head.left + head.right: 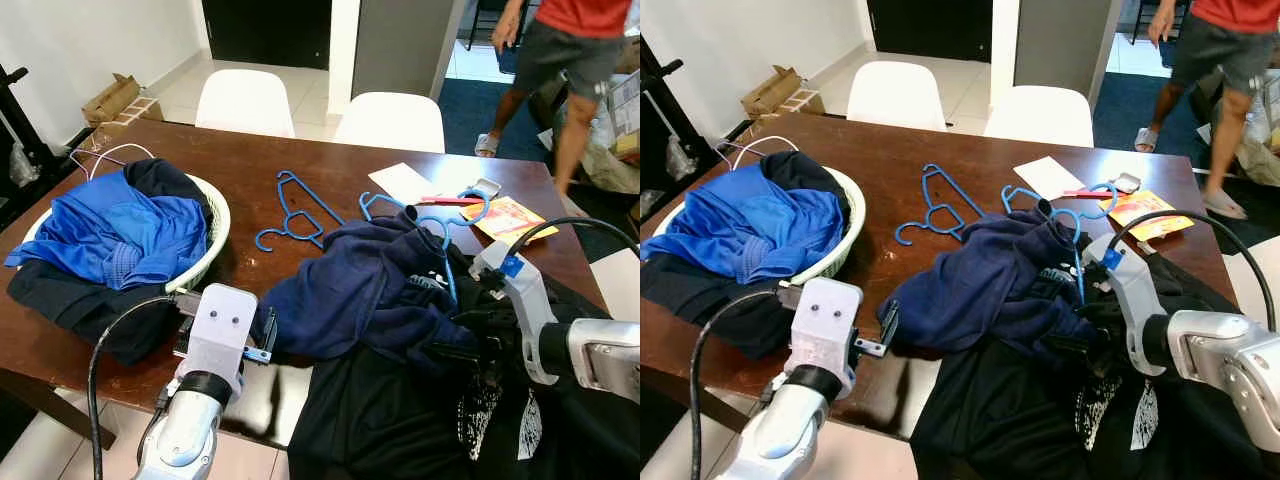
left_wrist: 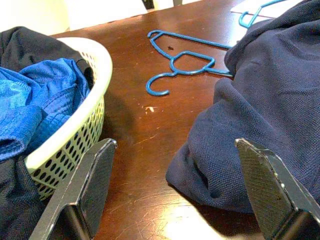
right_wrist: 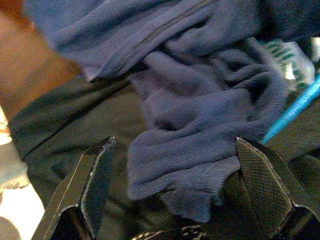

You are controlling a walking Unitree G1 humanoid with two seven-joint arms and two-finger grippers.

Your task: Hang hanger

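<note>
Hanger [image 1: 295, 212] placement is governing the coming move: the loose blue one is lying flat on the table [image 1: 350, 165] beyond the navy garment [image 1: 360, 290], its hook pointing back toward the robot and its long axis running diagonally away, ahead and slightly right of the left hand [image 2: 175, 192], which appears to be the nearer of the two. That left hand is hovering low at the near table edge between the laundry basket [image 2: 75, 135] and the navy garment, fingers spread wide and grasping nothing. The right hand [image 3: 172, 195] is reaching over the dark clothing, fingers also spread with navy cloth between them, unclenched, just beside a second blue hanger [image 1: 440, 225] that is partly buried in that garment.
</note>
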